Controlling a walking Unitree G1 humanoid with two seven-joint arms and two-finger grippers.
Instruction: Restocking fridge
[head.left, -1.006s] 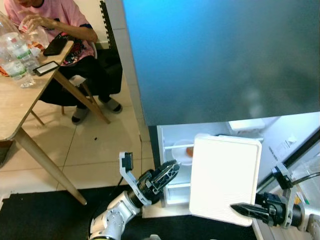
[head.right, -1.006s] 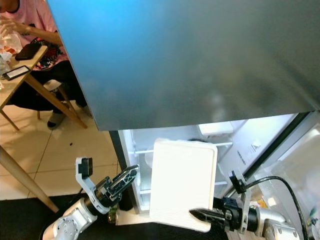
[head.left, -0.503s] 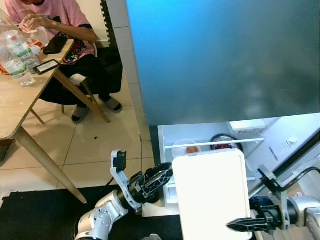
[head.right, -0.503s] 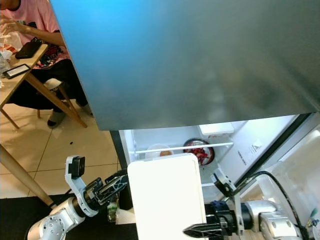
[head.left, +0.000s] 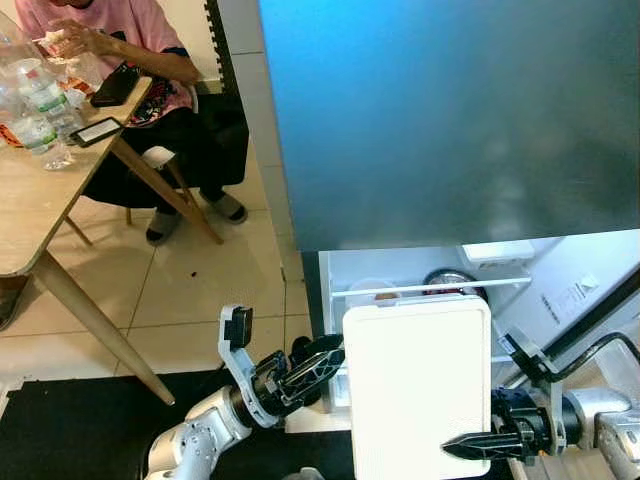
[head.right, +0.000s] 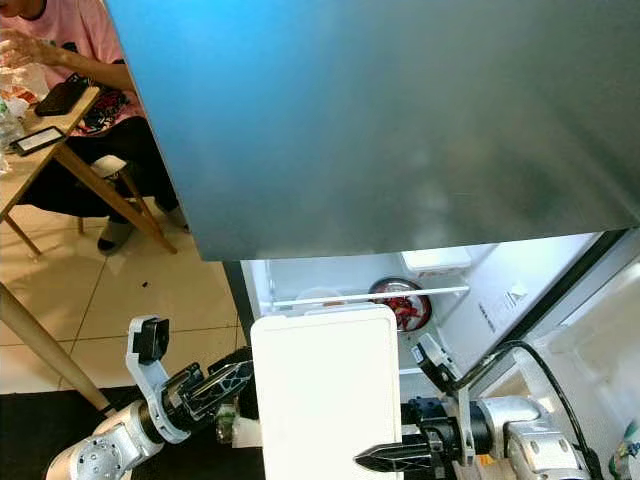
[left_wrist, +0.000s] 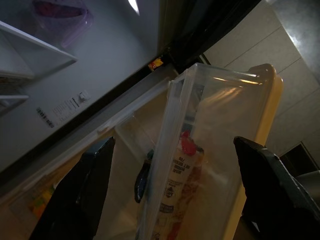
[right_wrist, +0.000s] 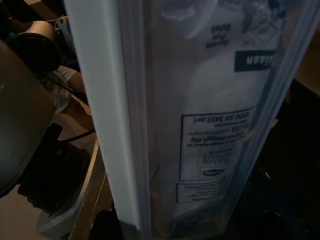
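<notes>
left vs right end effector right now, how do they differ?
The left end effector sits at the left edge of the white lidded container, fingers spread; the right end effector is at its lower right corner, fingers apart, gripping the container. Left points up toward the fridge, right points sideways across the container. Both have black fingers.

By my black right end effector (head.left: 462, 442) is a white lid (head.left: 418, 390) on a clear bin (left_wrist: 200, 165). Beyond it, the fridge door (head.left: 450, 110) is blue-grey; the bottle's (left_wrist: 176, 200) cap is red.
</notes>
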